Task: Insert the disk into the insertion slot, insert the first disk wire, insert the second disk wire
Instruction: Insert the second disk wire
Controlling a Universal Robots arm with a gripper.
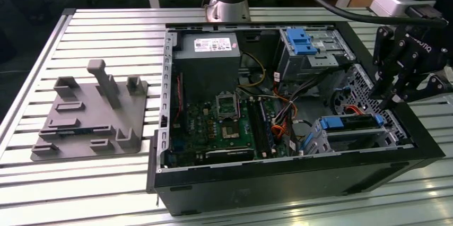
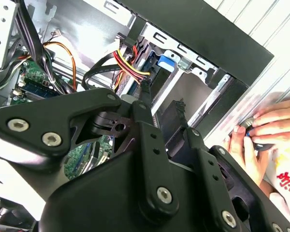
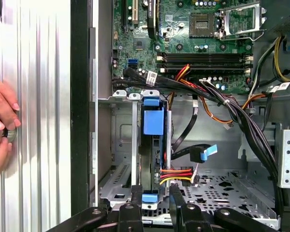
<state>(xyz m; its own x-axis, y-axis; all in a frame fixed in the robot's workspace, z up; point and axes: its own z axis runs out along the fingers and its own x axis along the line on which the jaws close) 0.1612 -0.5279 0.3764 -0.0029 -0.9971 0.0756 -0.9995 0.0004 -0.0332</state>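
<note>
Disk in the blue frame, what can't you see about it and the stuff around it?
- Silver-grey disk in its blue plastic carrier: edge-on in the first wrist view; the perforated metal cage hides its label.
- Red-yellow-black wire plug: too small to tell whether it is seated.
- Person's hands: they cover the small dark thing they hold.
- Second wrist view: the black gripper covers much of the black computer case's inside.

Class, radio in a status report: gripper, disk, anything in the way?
Gripper open, hovering by disk. Disk seated in insertion slot, red-yellow wires at its side. Person's hand outside the case.
</note>
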